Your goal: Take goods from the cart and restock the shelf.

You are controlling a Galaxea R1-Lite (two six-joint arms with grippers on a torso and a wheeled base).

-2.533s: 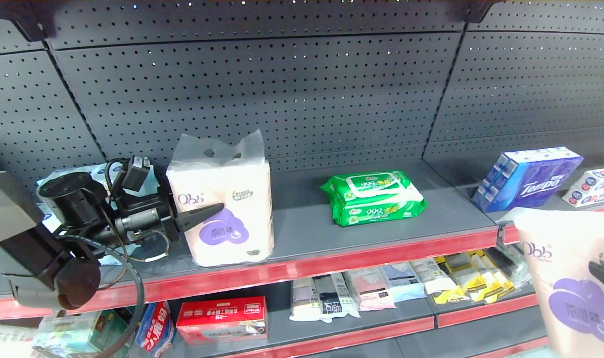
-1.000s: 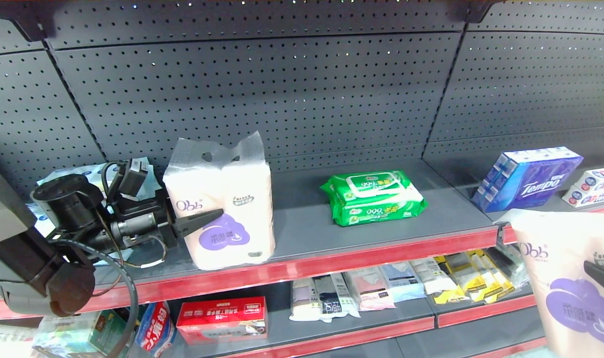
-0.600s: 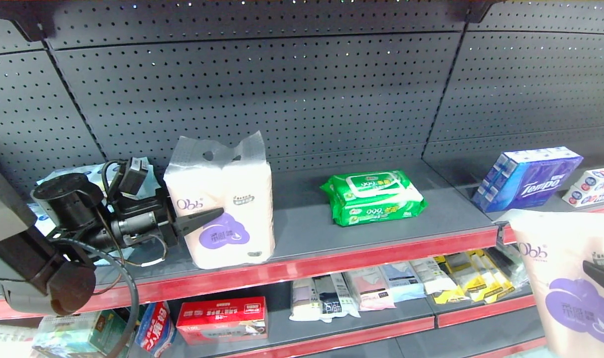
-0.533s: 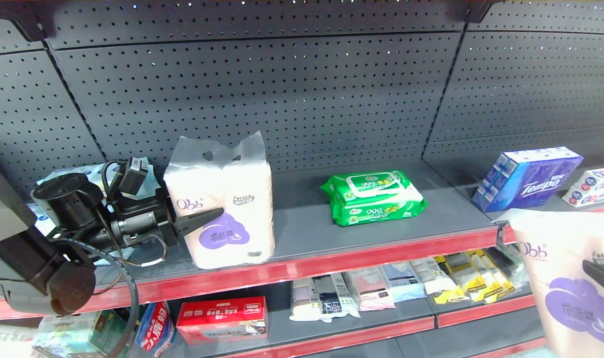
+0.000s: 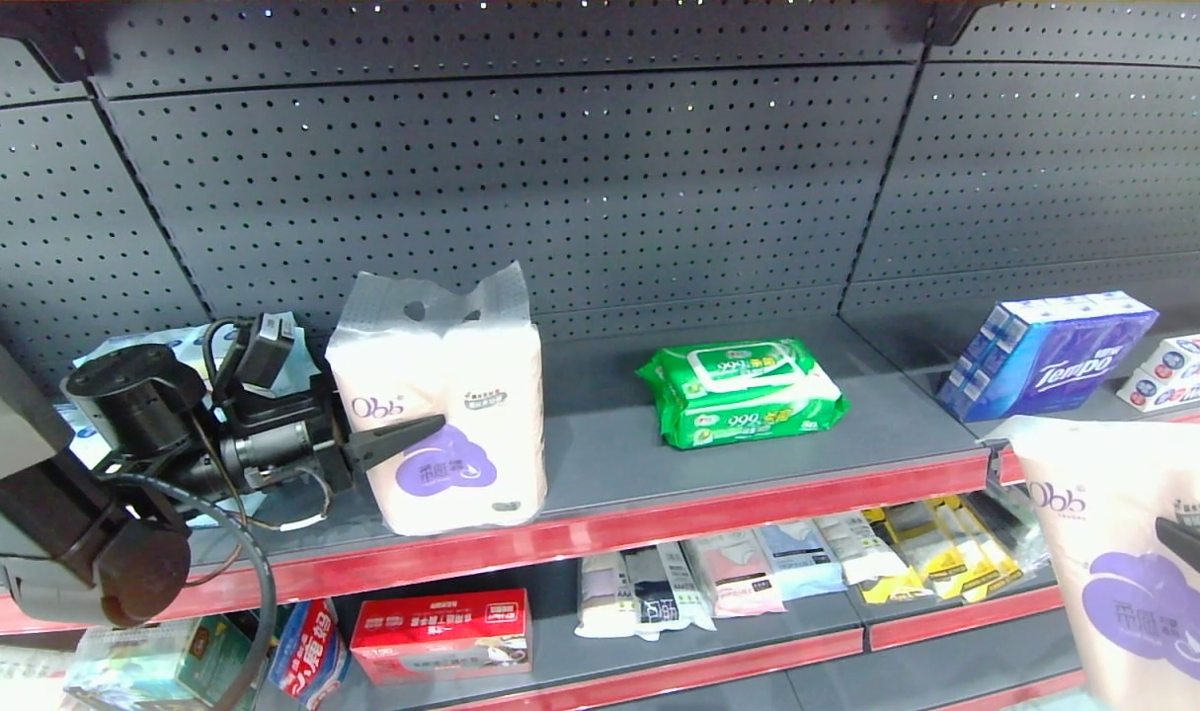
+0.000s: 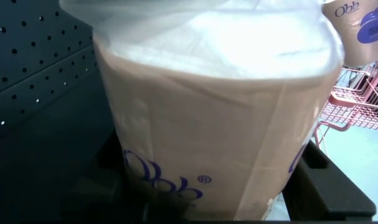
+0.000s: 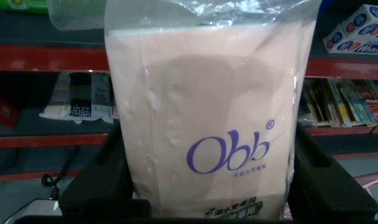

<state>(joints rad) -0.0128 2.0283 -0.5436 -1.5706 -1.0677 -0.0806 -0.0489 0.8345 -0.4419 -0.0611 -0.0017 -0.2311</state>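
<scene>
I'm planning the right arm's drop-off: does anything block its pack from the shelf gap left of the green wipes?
From the front, nothing visible. The held pack hangs lower right, so a sideways path would cross the green wipes.

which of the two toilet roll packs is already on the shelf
The toilet roll pack in the left gripper, standing upright on the shelf left of the green wipes. The other pack is held by the right gripper, off the shelf.

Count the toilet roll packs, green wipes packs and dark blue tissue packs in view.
Toilet roll packs: 2
Green wipes packs: 1
Dark blue tissue packs: 1
Total: 4
</scene>
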